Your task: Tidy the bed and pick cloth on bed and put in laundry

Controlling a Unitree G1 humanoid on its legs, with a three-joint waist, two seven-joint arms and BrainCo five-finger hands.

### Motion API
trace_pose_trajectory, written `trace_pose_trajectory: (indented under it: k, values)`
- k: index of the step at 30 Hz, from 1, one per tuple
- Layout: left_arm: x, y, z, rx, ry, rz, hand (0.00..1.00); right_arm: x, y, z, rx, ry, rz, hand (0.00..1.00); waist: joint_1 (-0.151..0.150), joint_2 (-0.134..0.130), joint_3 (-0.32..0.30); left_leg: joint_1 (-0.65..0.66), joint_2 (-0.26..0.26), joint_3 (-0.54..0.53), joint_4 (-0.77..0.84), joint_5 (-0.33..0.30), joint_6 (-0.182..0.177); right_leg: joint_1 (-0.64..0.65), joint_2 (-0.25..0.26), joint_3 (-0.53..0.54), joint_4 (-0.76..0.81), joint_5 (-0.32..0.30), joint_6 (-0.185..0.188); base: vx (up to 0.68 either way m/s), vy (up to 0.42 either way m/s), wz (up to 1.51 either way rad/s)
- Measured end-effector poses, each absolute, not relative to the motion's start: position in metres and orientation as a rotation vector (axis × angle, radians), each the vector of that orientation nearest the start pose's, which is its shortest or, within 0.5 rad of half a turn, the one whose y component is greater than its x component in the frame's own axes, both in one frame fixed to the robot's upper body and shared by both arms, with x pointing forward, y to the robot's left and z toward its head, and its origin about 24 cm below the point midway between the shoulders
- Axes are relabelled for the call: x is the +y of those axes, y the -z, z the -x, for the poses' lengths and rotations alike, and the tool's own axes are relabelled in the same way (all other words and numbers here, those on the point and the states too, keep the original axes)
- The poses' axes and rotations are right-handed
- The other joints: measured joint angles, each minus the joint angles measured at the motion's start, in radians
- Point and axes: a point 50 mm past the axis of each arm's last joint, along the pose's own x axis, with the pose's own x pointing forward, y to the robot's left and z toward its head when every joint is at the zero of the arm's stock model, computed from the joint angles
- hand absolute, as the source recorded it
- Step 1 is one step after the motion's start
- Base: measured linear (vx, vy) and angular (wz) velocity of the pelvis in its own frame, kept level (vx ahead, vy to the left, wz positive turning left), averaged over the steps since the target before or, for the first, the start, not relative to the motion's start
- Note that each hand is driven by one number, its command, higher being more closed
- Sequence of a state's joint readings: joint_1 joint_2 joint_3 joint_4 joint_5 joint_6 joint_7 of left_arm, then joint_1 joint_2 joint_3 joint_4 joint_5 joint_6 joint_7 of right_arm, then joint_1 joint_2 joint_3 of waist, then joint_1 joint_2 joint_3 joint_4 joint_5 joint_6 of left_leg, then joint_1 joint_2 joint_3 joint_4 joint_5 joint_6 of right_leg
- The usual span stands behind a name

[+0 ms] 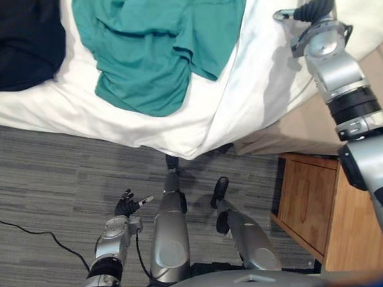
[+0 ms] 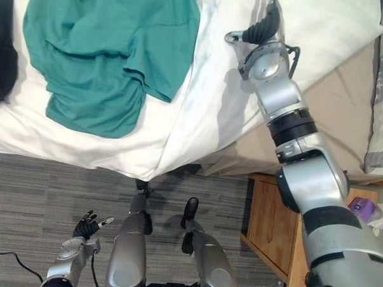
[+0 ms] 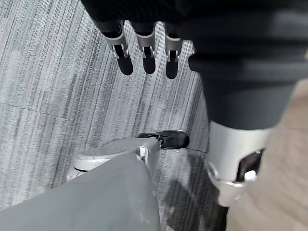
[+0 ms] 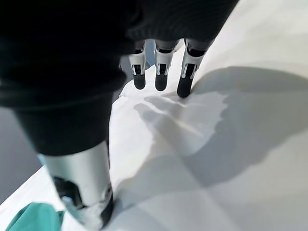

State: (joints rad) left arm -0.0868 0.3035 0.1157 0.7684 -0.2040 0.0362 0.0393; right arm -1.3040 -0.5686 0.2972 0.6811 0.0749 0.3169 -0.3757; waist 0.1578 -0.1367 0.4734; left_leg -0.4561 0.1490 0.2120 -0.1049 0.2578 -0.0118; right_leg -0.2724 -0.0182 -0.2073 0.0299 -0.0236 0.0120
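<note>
The teal cloth (image 1: 155, 50) lies crumpled on the white duvet (image 1: 252, 83), close to the bed's edge nearest the robot, its lower hem just short of that edge. A dark cloth (image 1: 18, 43) lies just beside it on the left, also on the duvet. The right hand (image 2: 264, 27) hangs over the duvet to the right of the teal cloth, near the corner where the duvet drapes off and a tan sheet (image 2: 343, 111) shows. Its fingers (image 4: 161, 77) are straight and hold nothing (their shadow falls on the white fabric below). The left hand (image 1: 125, 203) hangs low over the grey carpet (image 1: 53, 175), fingers relaxed and empty. A wooden nightstand (image 1: 308, 202) stands beside the bed's corner.
</note>
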Motion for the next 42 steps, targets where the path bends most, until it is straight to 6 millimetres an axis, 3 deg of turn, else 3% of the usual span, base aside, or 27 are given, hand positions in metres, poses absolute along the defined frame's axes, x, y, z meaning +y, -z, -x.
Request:
trace_pose_trajectory:
  k: [5, 8, 15, 19, 23, 31, 34, 40, 42]
  values:
    - [0.263, 0.079, -0.214, 0.668, -0.258, -0.1, 0.0, -0.199, -0.332, -0.4, -0.328, 0.444, 0.527, 1.0, 0.004, 0.01, 0.007, -0.032, 0.014, -0.001, 0.001, 0.011, -0.008, -0.033, 0.013, 0.0, -0.002, 0.005, -0.005, -0.02, -0.022, -0.03]
    - [0.253, 0.082, -0.216, 0.673, -0.218, -0.111, 0.0, -0.207, -0.33, -0.401, -0.299, 0.45, 0.551, 1.0, 0.005, 0.038, 0.024, -0.044, 0.012, 0.004, 0.005, 0.011, -0.007, -0.049, 0.011, 0.006, -0.002, 0.007, -0.002, 0.01, 0.004, -0.07]
    - [0.249, 0.074, -0.227, 0.607, -0.216, -0.066, 0.0, -0.21, -0.33, -0.4, -0.294, 0.452, 0.509, 1.0, 0.009, 0.045, 0.024, -0.045, 0.014, 0.03, 0.006, 0.02, 0.0, -0.067, 0.006, 0.03, -0.002, 0.01, 0.001, 0.04, -0.013, -0.12]
    - [0.241, 0.07, -0.236, 0.568, -0.183, -0.042, 0.0, -0.211, -0.324, -0.402, -0.282, 0.445, 0.425, 1.0, 0.008, 0.047, 0.025, -0.024, 0.014, 0.038, 0.006, 0.02, 0.0, -0.055, 0.004, 0.031, 0.003, 0.01, 0.001, 0.0, -0.002, -0.04]
    - [0.228, 0.074, -0.235, 0.58, -0.138, -0.028, 0.0, -0.224, -0.311, -0.401, -0.277, 0.467, 0.274, 1.0, 0.009, 0.069, 0.024, 0.018, 0.008, 0.053, 0.005, 0.012, -0.011, -0.019, -0.004, 0.038, 0.005, 0.01, 0.002, -0.01, 0.012, -0.02]
    - [0.231, 0.091, -0.208, 0.669, -0.159, -0.029, 0.0, -0.259, -0.26, -0.384, -0.288, 0.532, 0.033, 1.0, -0.007, 0.073, 0.02, 0.151, 0.005, 0.116, 0.0, -0.011, -0.013, 0.081, -0.017, 0.098, 0.004, 0.014, 0.01, 0.0, 0.008, -0.2]
    - [0.235, 0.102, -0.188, 0.724, -0.2, -0.004, 0.0, -0.27, -0.235, -0.372, -0.279, 0.573, -0.025, 1.0, -0.046, 0.069, -0.024, 0.182, 0.005, 0.143, -0.001, -0.027, -0.014, 0.104, -0.02, 0.116, 0.001, 0.012, 0.016, 0.02, 0.0, -0.19]
    - [0.239, 0.12, -0.157, 0.84, -0.215, -0.031, 0.0, -0.284, -0.153, -0.345, -0.101, 0.631, -0.117, 1.0, -0.068, 0.055, -0.125, 0.273, 0.006, 0.193, -0.001, -0.051, -0.017, 0.178, -0.023, 0.166, -0.018, 0.002, 0.031, 0.04, -0.01, -0.2]
    - [0.238, 0.123, -0.151, 0.86, -0.224, -0.022, 0.0, -0.285, -0.131, -0.336, -0.046, 0.641, -0.127, 1.0, -0.088, 0.054, -0.149, 0.276, 0.004, 0.192, 0.0, -0.054, -0.018, 0.182, -0.024, 0.168, -0.011, -0.011, 0.036, 0.02, 0.0, 0.09]
